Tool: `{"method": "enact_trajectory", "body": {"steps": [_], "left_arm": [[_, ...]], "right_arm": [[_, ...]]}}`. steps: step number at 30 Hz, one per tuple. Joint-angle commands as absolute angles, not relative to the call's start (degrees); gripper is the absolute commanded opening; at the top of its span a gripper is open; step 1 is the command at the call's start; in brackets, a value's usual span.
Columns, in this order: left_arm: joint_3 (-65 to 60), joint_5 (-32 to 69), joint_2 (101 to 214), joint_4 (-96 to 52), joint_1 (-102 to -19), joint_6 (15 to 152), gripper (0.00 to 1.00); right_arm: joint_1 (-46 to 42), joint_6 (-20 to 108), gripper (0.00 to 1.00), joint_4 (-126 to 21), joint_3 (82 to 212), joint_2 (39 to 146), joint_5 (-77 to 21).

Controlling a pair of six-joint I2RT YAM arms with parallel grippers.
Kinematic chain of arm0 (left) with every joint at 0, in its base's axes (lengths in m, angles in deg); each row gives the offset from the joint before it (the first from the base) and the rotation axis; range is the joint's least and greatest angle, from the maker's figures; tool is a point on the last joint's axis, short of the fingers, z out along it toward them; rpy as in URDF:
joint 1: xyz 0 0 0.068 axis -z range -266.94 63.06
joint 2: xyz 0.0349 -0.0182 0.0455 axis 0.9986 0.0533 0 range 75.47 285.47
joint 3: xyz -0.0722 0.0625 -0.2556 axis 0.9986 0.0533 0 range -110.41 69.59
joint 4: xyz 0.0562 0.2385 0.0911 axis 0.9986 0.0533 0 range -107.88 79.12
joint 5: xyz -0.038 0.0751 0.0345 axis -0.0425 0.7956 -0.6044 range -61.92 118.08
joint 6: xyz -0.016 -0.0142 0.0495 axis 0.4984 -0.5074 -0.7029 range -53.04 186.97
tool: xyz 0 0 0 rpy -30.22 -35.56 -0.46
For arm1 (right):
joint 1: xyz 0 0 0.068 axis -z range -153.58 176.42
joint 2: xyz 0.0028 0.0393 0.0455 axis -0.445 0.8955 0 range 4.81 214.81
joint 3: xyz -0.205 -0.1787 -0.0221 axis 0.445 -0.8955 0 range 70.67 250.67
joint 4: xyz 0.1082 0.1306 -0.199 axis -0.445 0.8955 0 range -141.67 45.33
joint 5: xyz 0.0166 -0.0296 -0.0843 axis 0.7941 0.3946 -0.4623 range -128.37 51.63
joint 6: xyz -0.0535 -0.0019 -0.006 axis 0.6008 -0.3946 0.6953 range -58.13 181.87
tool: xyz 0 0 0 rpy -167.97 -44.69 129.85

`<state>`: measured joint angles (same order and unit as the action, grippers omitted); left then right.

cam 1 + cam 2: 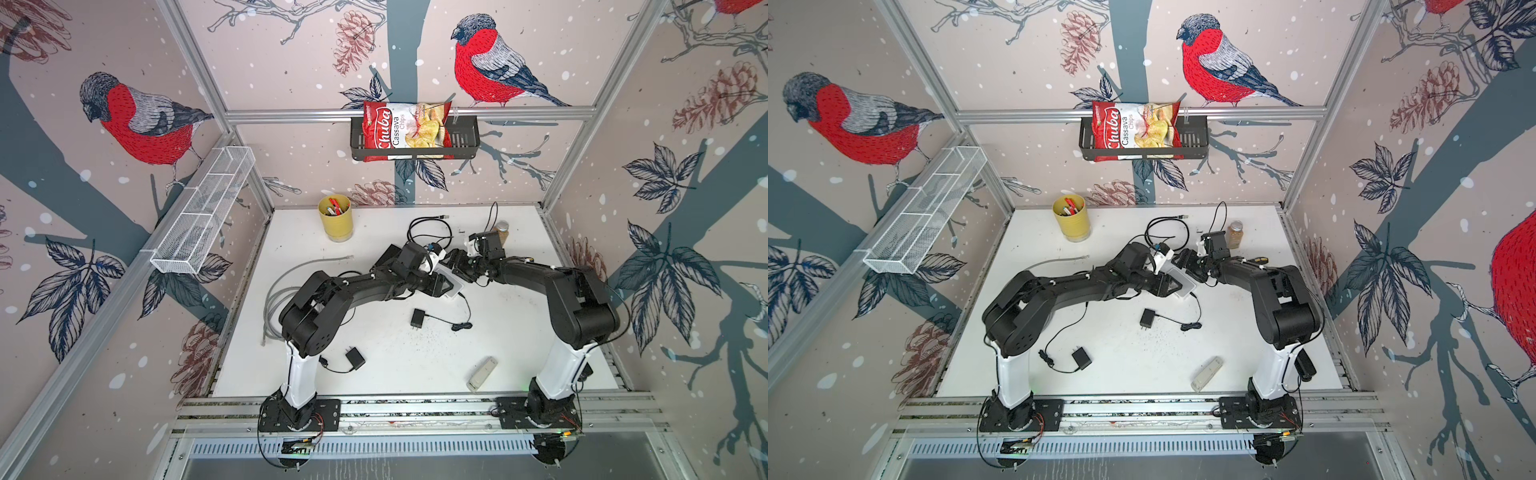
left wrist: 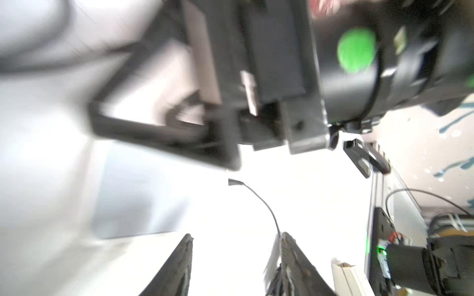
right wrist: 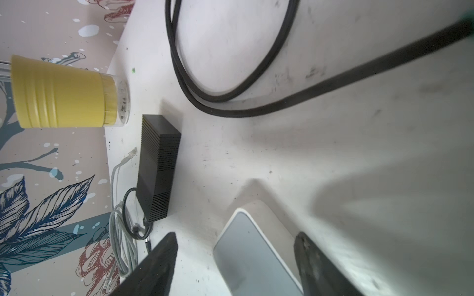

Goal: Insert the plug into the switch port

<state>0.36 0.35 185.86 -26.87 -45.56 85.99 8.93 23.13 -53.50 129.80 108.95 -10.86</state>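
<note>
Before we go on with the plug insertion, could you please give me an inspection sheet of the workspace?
Surface: white table, scuffed, with dark specks.
Job's things: white switch at centre, where both grippers meet; which cable end is to go in cannot be told.
Clutter: yellow cup of markers, amber bottle, black adapter, second black adapter, beige bar-shaped device, black power brick.
Grippers: left gripper open, thin black cord running to one finger; right gripper open, beside the switch.
Cables: black cable loop; grey Ethernet cable.
Surroundings: chip bag in black wall basket; white mesh shelf; bird wallpaper.
</note>
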Motion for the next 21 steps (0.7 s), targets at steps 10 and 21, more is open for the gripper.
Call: {"method": "enact_trajectory", "body": {"steps": [10, 21], "left_arm": [[7.98, 26.79, 177.12, -22.53, -48.73, 86.11, 0.56], [6.99, 41.41, 175.66, -14.71, -50.69, 87.48, 0.60]], "right_arm": [[10.12, 32.36, 0.72, -39.68, 131.65, 102.82, -21.36], [8.44, 35.02, 0.69, -34.95, 132.15, 100.77, -30.95]]}}
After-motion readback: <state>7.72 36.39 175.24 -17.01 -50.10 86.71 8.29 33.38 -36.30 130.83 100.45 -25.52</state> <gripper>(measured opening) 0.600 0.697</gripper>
